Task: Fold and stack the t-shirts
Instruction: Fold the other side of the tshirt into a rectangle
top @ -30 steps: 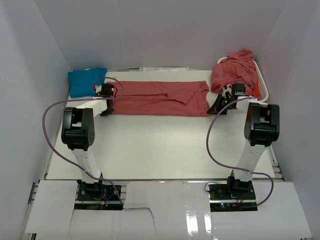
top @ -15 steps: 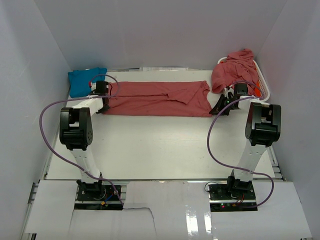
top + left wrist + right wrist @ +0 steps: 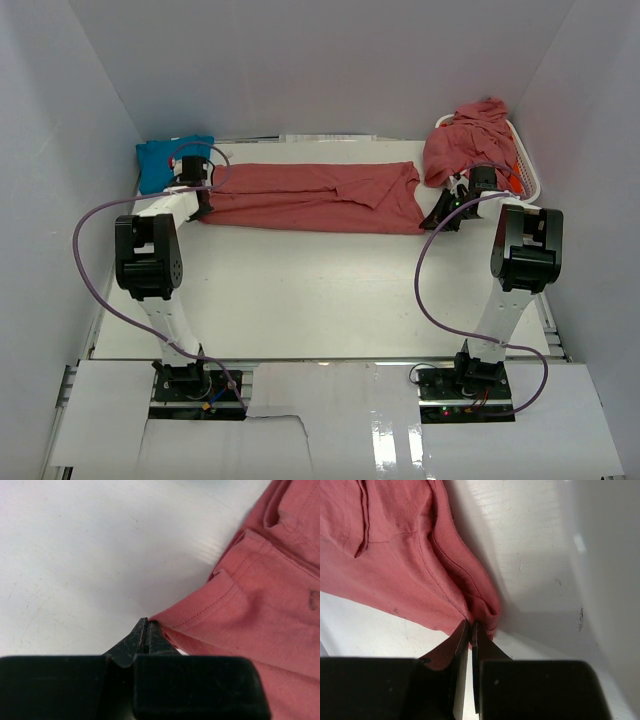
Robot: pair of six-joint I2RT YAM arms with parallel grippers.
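My left hand [image 3: 146,630] pinches one end of the red shirt [image 3: 310,197]. It lies flat along the back of the desk [image 3: 320,290]. My right hand [image 3: 470,627] pinches the other end, I think so it is smooth for folding.

A rose-red t-shirt [image 3: 310,197] is spread along the far side of the table [image 3: 320,290], the left gripper [image 3: 203,205] at its left end, the right gripper [image 3: 432,218] at its right. A turquoise t-shirt [image 3: 160,163] is seen far left, a rose-red heap [image 3: 468,140] on the white basket [image 3: 527,178] far right.
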